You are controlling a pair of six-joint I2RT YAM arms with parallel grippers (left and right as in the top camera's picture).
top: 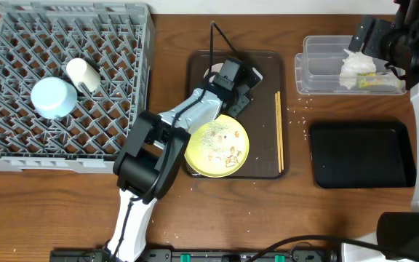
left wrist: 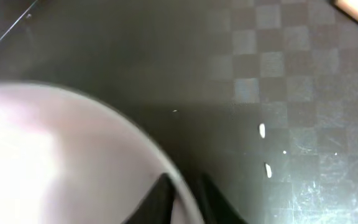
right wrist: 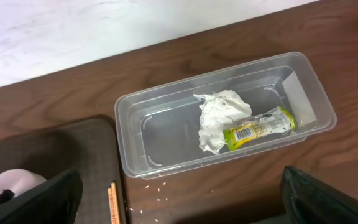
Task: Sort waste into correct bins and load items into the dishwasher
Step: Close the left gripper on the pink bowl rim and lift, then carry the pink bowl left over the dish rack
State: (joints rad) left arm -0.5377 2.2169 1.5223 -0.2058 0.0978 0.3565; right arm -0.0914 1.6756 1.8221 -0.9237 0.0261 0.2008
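My left gripper [top: 240, 84] is low over the back of the brown serving tray [top: 198, 62]. In the left wrist view its jaws [left wrist: 188, 196] are closed on the rim of a white round dish [left wrist: 55, 162], which also shows in the overhead view [top: 212, 72]. A pale yellow plate [top: 217, 146] with rice scraps and wooden chopsticks [top: 278, 131] lie on that tray. The grey dish rack [top: 6, 145] holds a light blue bowl [top: 53, 97] and a small white cup [top: 82, 73]. My right gripper [right wrist: 180, 180] is open and empty above the clear tub [right wrist: 166, 155], which holds the white tissue [right wrist: 215, 118] and green wrapper [right wrist: 260, 127].
A glossy black tray [top: 362, 153] lies front right, in front of the clear tub [top: 311, 65]. Rice grains [right wrist: 157, 196] are scattered on the wooden table between the tub and the brown tray. A black cable [top: 220, 40] crosses the tray's back edge.
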